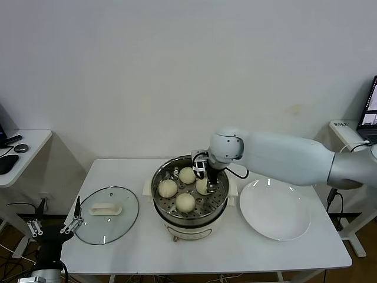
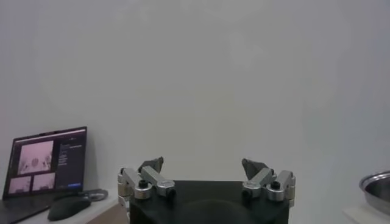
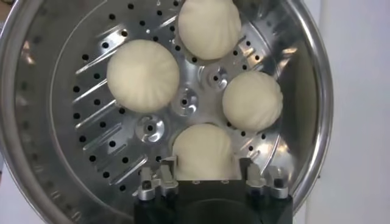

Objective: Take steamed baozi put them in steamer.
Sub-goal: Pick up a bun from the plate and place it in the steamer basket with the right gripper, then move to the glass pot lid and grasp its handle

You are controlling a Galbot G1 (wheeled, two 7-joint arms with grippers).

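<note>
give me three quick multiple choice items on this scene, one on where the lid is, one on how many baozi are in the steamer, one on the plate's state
1. Where is the glass lid?
A. on the steamer
B. flat on the table, on the robot's left of the steamer
C. on the plate

2. How many baozi sit in the steamer?
A. two
B. three
C. four

3. What state is the plate in?
A. bare
B. holding one baozi
C. covered by the lid

Answers:
1 B, the lid lies on the table beside the cooker, handle up.
2 C, the right wrist view shows four baozi on the perforated floor, the nearest between the jaws of the right gripper.
3 A, nothing lies on the white plate in the head view.
</note>
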